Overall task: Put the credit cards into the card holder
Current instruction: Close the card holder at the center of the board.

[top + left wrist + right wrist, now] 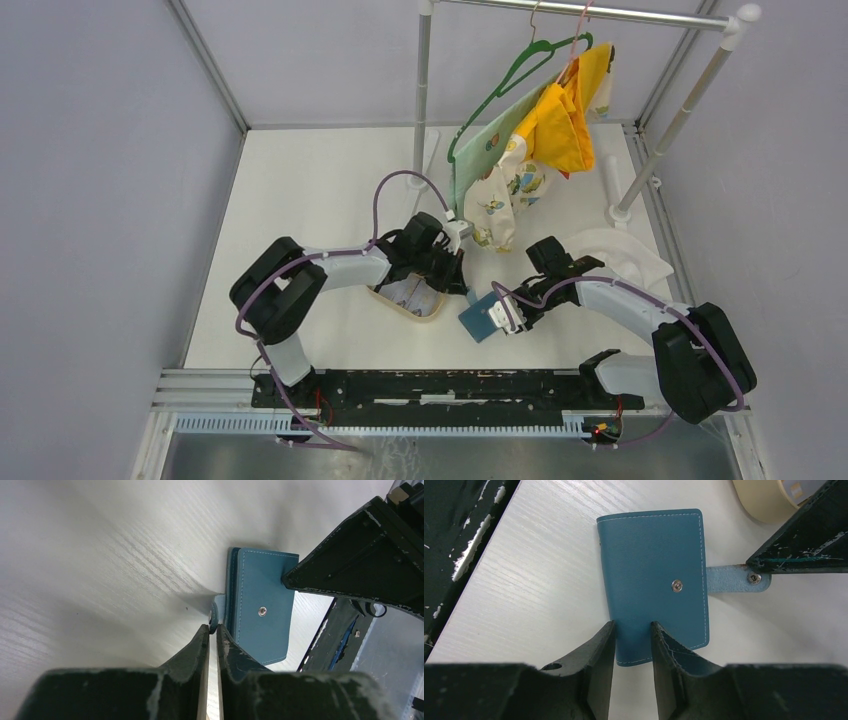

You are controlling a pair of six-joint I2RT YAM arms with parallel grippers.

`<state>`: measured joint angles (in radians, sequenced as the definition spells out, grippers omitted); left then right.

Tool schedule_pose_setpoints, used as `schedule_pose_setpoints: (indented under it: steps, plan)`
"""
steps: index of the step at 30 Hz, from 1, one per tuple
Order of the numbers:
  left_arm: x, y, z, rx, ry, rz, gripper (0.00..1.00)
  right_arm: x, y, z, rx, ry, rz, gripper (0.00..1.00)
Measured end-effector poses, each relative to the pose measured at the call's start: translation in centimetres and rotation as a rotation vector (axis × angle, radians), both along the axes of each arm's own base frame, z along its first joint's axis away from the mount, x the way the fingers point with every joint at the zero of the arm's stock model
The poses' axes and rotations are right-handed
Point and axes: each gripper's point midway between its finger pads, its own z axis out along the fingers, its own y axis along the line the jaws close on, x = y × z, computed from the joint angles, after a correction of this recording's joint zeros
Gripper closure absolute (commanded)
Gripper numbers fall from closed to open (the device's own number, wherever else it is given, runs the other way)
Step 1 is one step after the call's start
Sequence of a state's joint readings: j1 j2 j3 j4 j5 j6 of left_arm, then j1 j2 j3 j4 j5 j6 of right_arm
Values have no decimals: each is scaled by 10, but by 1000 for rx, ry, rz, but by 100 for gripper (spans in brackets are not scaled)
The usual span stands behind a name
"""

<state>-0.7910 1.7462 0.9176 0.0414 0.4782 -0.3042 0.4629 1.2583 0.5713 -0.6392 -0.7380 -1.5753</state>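
The teal-blue card holder (654, 575) lies flat and closed on the white table, its snap button facing up. It also shows in the top view (480, 320) and the left wrist view (260, 605). Its strap tab (729, 578) sticks out to one side. My left gripper (212, 628) is shut on that tab at its tip. My right gripper (633, 625) is partly closed, with its fingertips over the holder's near edge, straddling it. Pale credit cards (412, 293) lie in the tan oval tray (385, 294) under the left wrist.
A clothes rack (560, 10) with hangers and yellow and patterned garments (530, 140) stands at the back. A white cloth (625, 255) lies at the right. A black rail (440, 385) runs along the near edge. The tray's rim (764, 500) is close to the holder.
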Motion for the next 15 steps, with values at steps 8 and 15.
schedule_pose_setpoints:
  steps: [8,15]
  plan:
    - [-3,-2,-5,-8,22,-19,85,0,-1,-1,-4,2,-1,63]
    - [-1,-1,-4,-16,26,-18,80,0,-1,-2,-6,6,-1,63]
